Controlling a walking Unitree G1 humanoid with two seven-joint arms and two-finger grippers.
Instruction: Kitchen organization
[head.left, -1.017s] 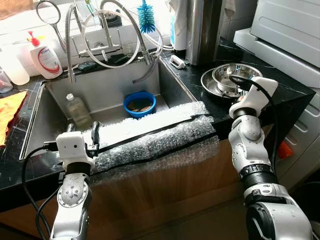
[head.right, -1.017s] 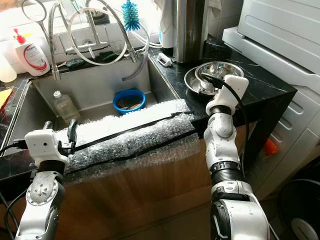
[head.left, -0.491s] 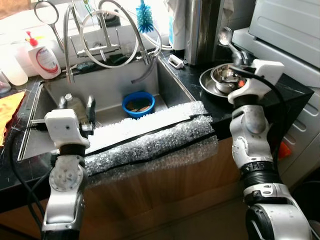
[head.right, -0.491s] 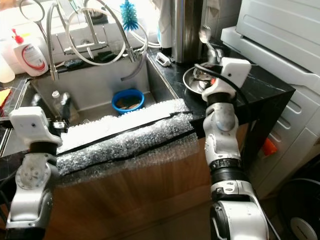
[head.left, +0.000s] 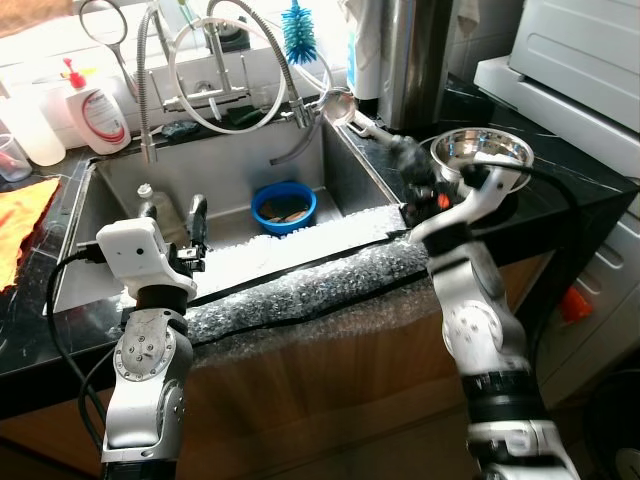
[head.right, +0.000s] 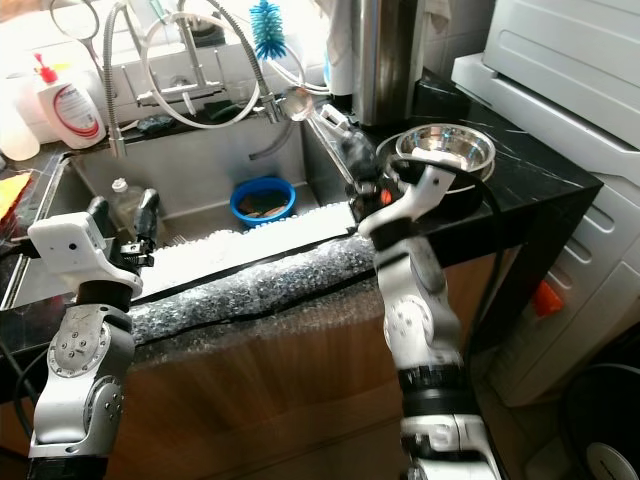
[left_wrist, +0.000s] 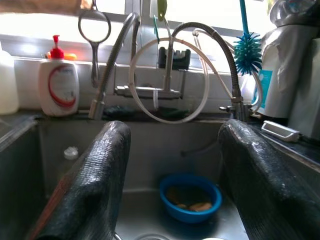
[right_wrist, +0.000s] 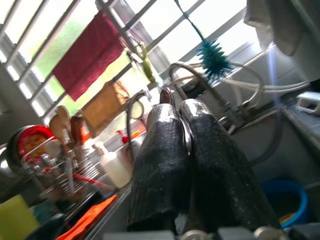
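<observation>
My right gripper (head.left: 408, 160) is shut on the handle of a metal spoon (head.left: 340, 104) and holds it in the air over the right rim of the sink (head.left: 345, 175), bowl end pointing toward the faucet. In the right wrist view the fingers (right_wrist: 160, 150) press together on the spoon (right_wrist: 185, 134). Stacked steel bowls (head.left: 482, 150) sit on the black counter behind that arm. My left gripper (head.left: 172, 215) is open above the sink's front left part, and its two fingers (left_wrist: 95, 175) frame a blue bowl (left_wrist: 191, 196) on the sink floor.
Bubble wrap (head.left: 300, 280) covers the sink's front edge. A plastic bottle (head.left: 147, 196) lies in the sink by my left fingers. Faucet hoses (head.left: 225, 60), a blue brush (head.left: 296, 32) and a soap dispenser (head.left: 100, 108) line the back. An orange cloth (head.left: 20, 222) lies left, a white appliance (head.left: 570, 60) right.
My right gripper has swung left from above the steel bowls to the sink's right rim, carrying the spoon. The left gripper rose from the front edge and stays open.
</observation>
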